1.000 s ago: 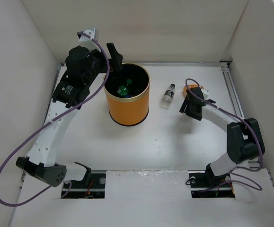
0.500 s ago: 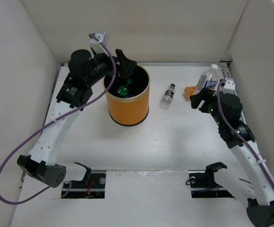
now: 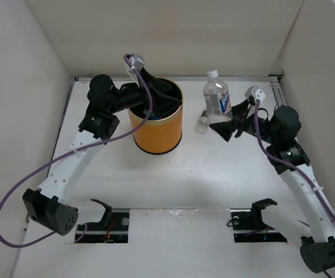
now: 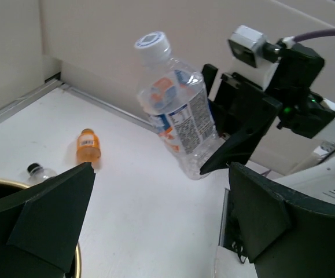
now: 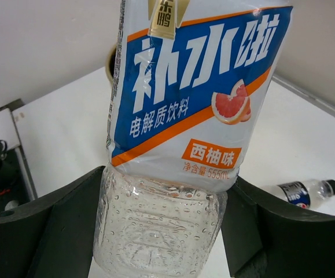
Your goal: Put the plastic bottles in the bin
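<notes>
My right gripper [image 3: 225,120] is shut on the base of a clear bottle with a white-blue label [image 3: 216,97] and holds it upright in the air, right of the orange bin [image 3: 155,136]. The label fills the right wrist view [image 5: 184,87], with my gripper [image 5: 161,231] around the bottle's base. My left gripper [image 3: 164,101] is open and empty over the bin's mouth and hides most of the inside. In the left wrist view it [image 4: 161,231] faces the held bottle [image 4: 179,116]. A small clear bottle with a dark cap [image 4: 39,172] and an orange bottle [image 4: 88,146] lie on the table.
White walls close in the table at the back and both sides. The small dark-capped bottle [image 3: 202,121] lies just right of the bin, below the held bottle; it also shows in the right wrist view [image 5: 303,191]. A metal rail [image 3: 283,107] runs along the right edge.
My right gripper has lifted the white-blue label bottle from the back right and carried it left towards the bin. My left gripper has swung right over the bin's mouth.
</notes>
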`<move>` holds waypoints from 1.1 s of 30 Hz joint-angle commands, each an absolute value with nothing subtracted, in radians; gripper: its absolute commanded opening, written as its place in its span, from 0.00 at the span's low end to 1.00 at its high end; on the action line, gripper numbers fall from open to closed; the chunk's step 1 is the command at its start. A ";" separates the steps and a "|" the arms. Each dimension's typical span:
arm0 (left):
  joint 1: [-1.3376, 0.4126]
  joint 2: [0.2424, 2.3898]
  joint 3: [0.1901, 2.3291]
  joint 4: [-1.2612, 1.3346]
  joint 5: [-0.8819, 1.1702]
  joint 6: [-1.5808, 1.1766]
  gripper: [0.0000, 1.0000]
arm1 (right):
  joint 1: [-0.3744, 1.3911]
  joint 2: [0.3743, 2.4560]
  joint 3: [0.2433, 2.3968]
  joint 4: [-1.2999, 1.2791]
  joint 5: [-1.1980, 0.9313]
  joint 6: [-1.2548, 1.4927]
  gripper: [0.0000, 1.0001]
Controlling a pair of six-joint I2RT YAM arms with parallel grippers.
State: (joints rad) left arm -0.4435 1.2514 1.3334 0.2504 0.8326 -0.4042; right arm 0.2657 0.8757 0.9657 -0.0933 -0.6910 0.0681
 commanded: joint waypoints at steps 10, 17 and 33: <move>-0.445 1.256 1.305 0.459 0.974 -0.500 1.00 | 0.503 1.003 1.130 0.052 -0.683 0.083 0.00; -0.445 1.256 1.296 0.479 0.997 -0.514 1.00 | 0.621 1.094 1.195 0.081 -0.630 0.083 0.00; -0.445 1.247 1.301 0.497 1.033 -0.523 0.21 | 0.727 1.172 1.238 0.121 -0.546 0.094 0.14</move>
State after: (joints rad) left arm -0.4503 1.2655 1.2850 0.4675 1.0218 -0.5495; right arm 0.7219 1.2068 1.2163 0.0338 -0.5838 0.0860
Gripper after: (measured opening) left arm 0.423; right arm 0.733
